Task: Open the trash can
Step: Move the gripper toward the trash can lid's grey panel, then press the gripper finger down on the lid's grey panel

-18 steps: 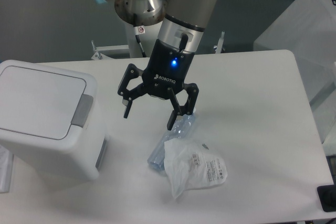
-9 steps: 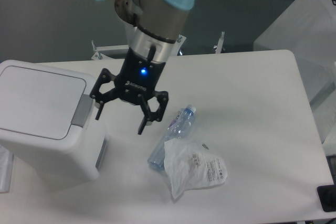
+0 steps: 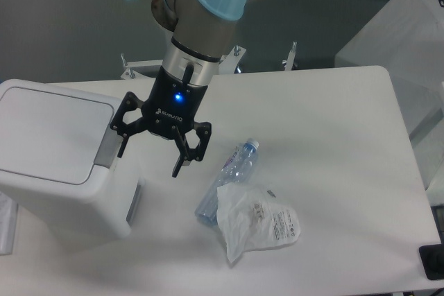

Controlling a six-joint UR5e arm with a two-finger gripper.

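The trash can [image 3: 59,161] is a large white boxy bin at the table's left, with its flat lid down and a grey push button [image 3: 108,146] on its right edge. My gripper [image 3: 149,161] hangs open just right of that button, black fingers pointing down. Its left fingertip [image 3: 121,150] sits close beside the button; whether they touch I cannot tell. Nothing is held between the fingers.
A clear plastic bottle [image 3: 232,175] lies on the white table [image 3: 333,143] right of the gripper. A crumpled white plastic bag with printed text [image 3: 257,223] partly covers its lower end. A translucent covered object [image 3: 399,39] stands at the far right.
The gripper has moved left, from above the bottle toward the trash can's button, staying open. The bottle, once partly hidden by a finger, now shows its cap.
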